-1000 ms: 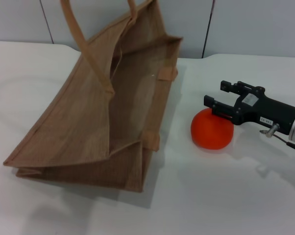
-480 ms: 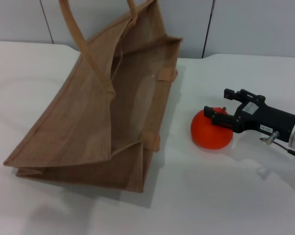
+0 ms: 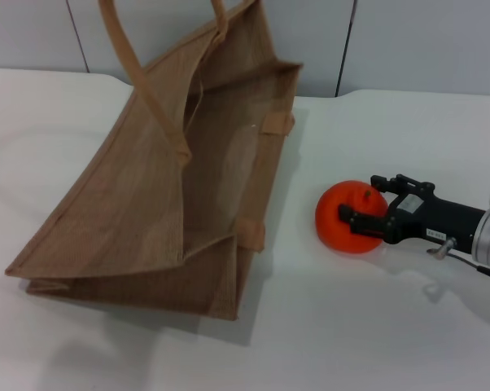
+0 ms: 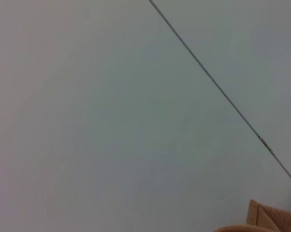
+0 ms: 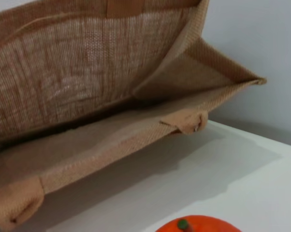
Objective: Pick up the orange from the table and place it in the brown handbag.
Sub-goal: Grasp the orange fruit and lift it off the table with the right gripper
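One orange (image 3: pixel 345 226) sits on the white table (image 3: pixel 375 326), at about 3 o'clock from the brown bag (image 3: pixel 139 204) and just beside the bag's near corner, with a strip of bare table between them. Its small dark stem nub points up. The right hand (image 3: pixel 374 205) reaches in from 3 o'clock, low over the table, its black fingers (image 3: pixel 360 221) spread apart to either side of the fruit's right half; one finger lies across the front of the orange and the other shows just behind its top. Whether the fingers press on the skin cannot be told.

From the right wrist, the bag's open mouth fills most of the view, its woven inner wall and stitched handle tabs showing, and the top of the orange (image 5: pixel 199 224) peeks in at the edge. The bag lies tilted on its side, mouth turned toward 3 o'clock, handles looping up at 12 o'clock.

From the left wrist only a plain grey wall (image 4: pixel 111 121) and a corner of the bag (image 4: pixel 273 220) show.
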`<act>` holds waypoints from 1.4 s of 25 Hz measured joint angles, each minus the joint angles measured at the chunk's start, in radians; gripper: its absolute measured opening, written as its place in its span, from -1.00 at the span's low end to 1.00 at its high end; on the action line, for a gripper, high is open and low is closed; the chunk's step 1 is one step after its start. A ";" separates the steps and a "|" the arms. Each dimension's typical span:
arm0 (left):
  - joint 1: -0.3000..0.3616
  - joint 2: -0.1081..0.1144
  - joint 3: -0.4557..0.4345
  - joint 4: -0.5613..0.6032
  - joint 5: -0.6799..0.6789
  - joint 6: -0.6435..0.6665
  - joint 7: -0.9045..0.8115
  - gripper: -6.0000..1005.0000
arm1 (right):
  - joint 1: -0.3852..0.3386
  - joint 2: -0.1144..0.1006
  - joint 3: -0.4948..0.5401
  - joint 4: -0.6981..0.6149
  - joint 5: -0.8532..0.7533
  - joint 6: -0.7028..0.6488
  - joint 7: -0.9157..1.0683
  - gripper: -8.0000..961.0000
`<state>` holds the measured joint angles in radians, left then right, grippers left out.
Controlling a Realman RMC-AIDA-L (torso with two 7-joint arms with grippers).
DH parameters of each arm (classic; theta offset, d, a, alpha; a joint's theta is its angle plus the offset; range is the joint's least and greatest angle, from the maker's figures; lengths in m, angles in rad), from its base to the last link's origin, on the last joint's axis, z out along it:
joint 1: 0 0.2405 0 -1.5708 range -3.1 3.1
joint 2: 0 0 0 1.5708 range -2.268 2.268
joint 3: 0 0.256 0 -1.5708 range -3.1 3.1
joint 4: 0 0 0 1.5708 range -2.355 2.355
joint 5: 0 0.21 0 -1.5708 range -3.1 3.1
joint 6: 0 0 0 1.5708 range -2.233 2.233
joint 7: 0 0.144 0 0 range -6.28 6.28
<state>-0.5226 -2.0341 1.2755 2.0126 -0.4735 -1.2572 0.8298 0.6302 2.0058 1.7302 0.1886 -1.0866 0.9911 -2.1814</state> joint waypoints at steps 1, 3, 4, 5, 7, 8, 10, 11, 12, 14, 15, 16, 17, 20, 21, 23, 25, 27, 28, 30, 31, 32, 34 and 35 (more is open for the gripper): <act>0.000 0.000 -0.001 0.000 0.000 0.000 0.000 -0.75 | 0.000 0.000 0.000 0.000 0.000 0.000 0.000 0.84; 0.000 0.000 -0.002 0.000 0.000 0.000 0.000 -0.75 | 0.002 0.002 0.000 0.000 0.000 -0.004 0.000 0.84; -0.001 0.000 -0.002 0.000 0.000 0.000 0.000 -0.75 | 0.003 0.002 0.000 0.000 0.000 -0.008 0.000 0.84; -0.001 0.000 -0.002 0.000 0.000 0.001 0.000 -0.75 | 0.004 0.003 0.000 0.000 0.000 -0.011 0.000 0.84; -0.003 0.000 -0.002 0.000 0.000 0.001 0.000 -0.75 | 0.005 0.005 0.000 0.000 -0.002 -0.019 0.000 0.84; -0.003 0.000 -0.002 0.000 0.000 0.001 0.000 -0.75 | 0.005 0.006 0.000 0.000 -0.004 -0.022 0.001 0.84; -0.003 0.000 -0.002 0.000 0.000 0.001 0.000 -0.75 | 0.005 0.006 0.000 -0.001 -0.012 -0.026 0.010 0.84; -0.003 0.000 -0.002 0.000 0.000 0.001 0.000 -0.75 | 0.005 0.005 0.000 -0.001 -0.021 -0.029 0.020 0.84; -0.003 0.000 -0.003 0.000 0.000 0.001 0.000 -0.75 | 0.006 0.004 0.000 -0.001 -0.030 -0.032 0.031 0.83; -0.002 0.001 -0.005 0.000 0.001 0.001 0.000 -0.75 | 0.009 0.001 0.000 -0.001 -0.059 -0.045 0.056 0.83; -0.002 0.001 -0.005 0.001 0.003 0.001 0.000 -0.75 | 0.014 -0.001 0.000 -0.001 -0.088 -0.052 0.081 0.83; -0.001 0.001 -0.005 0.001 0.008 0.001 0.000 -0.75 | 0.014 -0.001 0.000 -0.001 -0.088 -0.052 0.081 0.82; -0.001 0.001 -0.006 0.002 0.012 0.001 0.000 -0.75 | 0.015 -0.002 0.000 0.001 -0.099 -0.053 0.090 0.82; -0.001 0.002 -0.005 0.002 0.022 0.001 0.000 -0.75 | 0.016 -0.004 0.000 0.010 -0.128 -0.047 0.116 0.81; -0.001 0.002 -0.005 0.002 0.023 0.000 0.000 -0.75 | 0.017 -0.006 0.000 0.013 -0.134 -0.044 0.130 0.81; -0.001 0.002 -0.005 0.003 0.023 0.000 0.000 -0.75 | 0.020 -0.013 0.000 0.021 -0.150 -0.041 0.167 0.80; 0.000 0.002 -0.006 0.003 0.024 -0.001 0.000 -0.75 | 0.024 -0.019 0.000 0.031 -0.168 -0.040 0.205 0.80; 0.000 0.002 -0.006 0.004 0.024 -0.001 0.000 -0.75 | 0.034 -0.024 0.001 0.039 -0.200 -0.044 0.251 0.77; 0.000 0.002 -0.006 0.004 0.024 -0.001 0.000 -0.75 | 0.034 -0.024 0.001 0.039 -0.200 -0.044 0.251 0.75; 0.001 0.002 -0.007 0.005 0.024 0.000 0.000 -0.75 | 0.040 -0.025 0.001 0.039 -0.210 -0.049 0.260 0.70; 0.001 0.002 -0.008 0.005 0.024 0.000 0.000 -0.75 | 0.041 -0.025 0.001 0.039 -0.213 -0.051 0.261 0.67; 0.001 0.002 -0.008 0.005 0.024 0.000 0.000 -0.75 | 0.042 -0.025 0.002 0.039 -0.217 -0.051 0.263 0.65; 0.001 0.002 -0.008 0.005 0.025 0.000 0.000 -0.75 | 0.042 -0.025 0.003 0.039 -0.219 -0.051 0.267 0.60; 0.002 0.002 -0.008 0.005 0.025 0.001 0.000 -0.75 | 0.042 -0.025 0.005 0.039 -0.220 -0.051 0.270 0.58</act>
<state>-0.5206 -2.0324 1.2674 2.0173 -0.4486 -1.2567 0.8298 0.6723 1.9807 1.7356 0.2275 -1.3061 0.9399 -1.9113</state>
